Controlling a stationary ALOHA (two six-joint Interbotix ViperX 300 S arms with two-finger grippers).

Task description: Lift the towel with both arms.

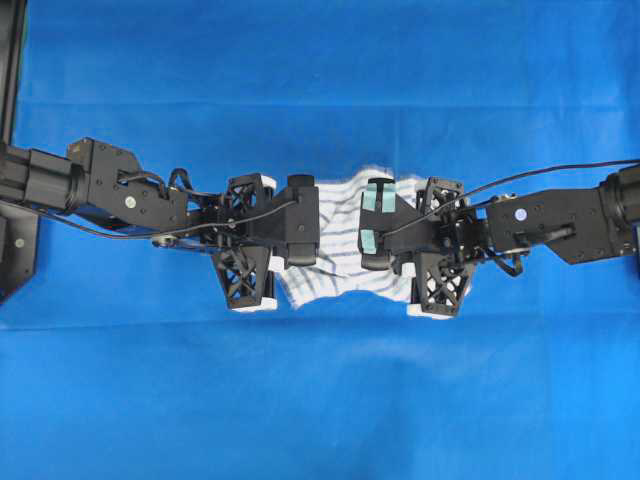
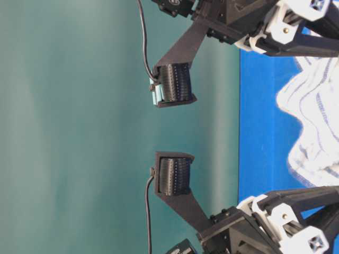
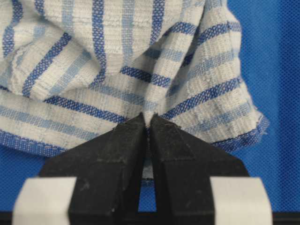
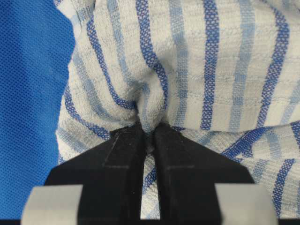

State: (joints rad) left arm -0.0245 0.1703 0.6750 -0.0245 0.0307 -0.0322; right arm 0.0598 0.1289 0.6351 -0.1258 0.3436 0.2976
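White towel with blue stripes (image 1: 335,255), woven cotton, lies crumpled mid-bench on the blue cloth-covered bench (image 1: 320,400). Long axis hard to call while bunched; it spreads about as much top-to-bottom as across in the overhead view. Open blue surface all round, bench edges well apart from the towel.

Left black arm's fingers (image 3: 146,123) pressed together, a fold of the towel's hemmed edge pinched at the tips. Right black arm's fingers (image 4: 147,133) likewise narrow, nipping a gathered pleat of stripes.

Both arms reach in level from opposite sides, wrists nearly facing over the towel (image 2: 312,121), teal pads (image 1: 378,215) on the right.
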